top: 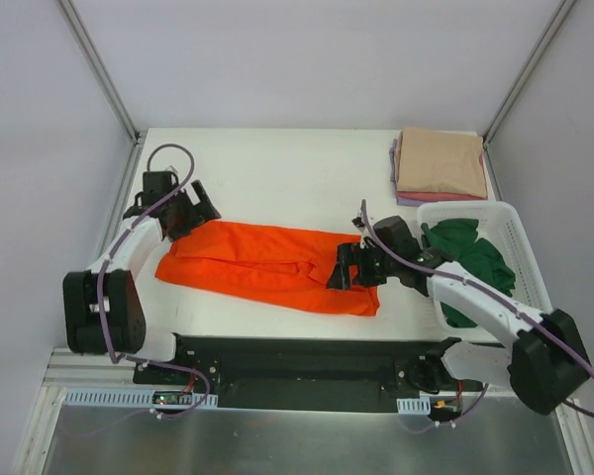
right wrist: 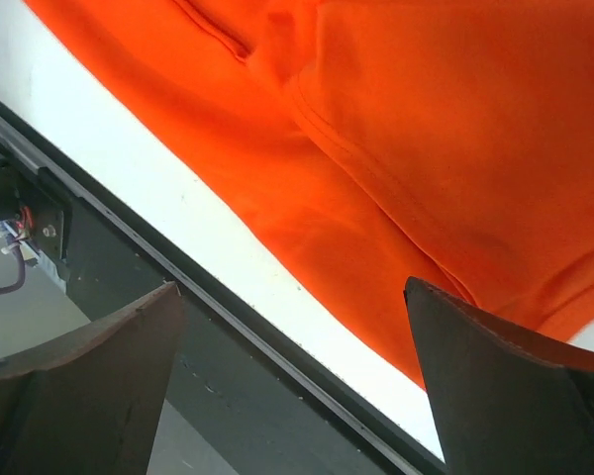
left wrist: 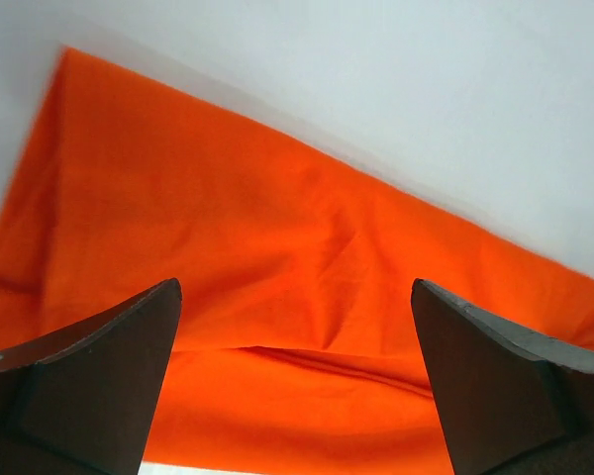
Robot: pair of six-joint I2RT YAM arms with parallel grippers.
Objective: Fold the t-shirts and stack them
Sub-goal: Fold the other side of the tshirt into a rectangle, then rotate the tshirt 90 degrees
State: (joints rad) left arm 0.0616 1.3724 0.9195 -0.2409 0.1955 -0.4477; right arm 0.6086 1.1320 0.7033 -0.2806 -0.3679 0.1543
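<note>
Dark grey, the left fingers (left wrist: 99, 386) stand wide apart with nothing clamped between them. In the left wrist view they hang over the orange t-shirt (left wrist: 277, 218), whose cloth fills the gap. Their tips do not touch it. The right fingers (right wrist: 505, 386) are also apart and hold nothing. Under them runs a hemmed edge of the same shirt, then a strip of white worktop (right wrist: 99, 134), then the black base plate (right wrist: 238, 366).

In the top view the left fingers (top: 190, 210) are at the 10 o'clock end of the orange t-shirt (top: 262, 259). The right fingers (top: 342, 269) are at its 4 o'clock end, over the cloth near its edge. The shirt lies flat in the middle of the worktop as a long band. It is folded lengthwise and runs from 9 o'clock toward 4 o'clock.

Further out, at 3 o'clock, is the white basket (top: 520, 233), with the green t-shirt (top: 470, 252) crumpled inside it and partly hidden by the right arm. At 1 o'clock, in the far corner just beyond the basket, is a neat stack of folded t-shirts (top: 441, 163). It has beige on top, pink under it and a thin lilac edge at the bottom.
</note>
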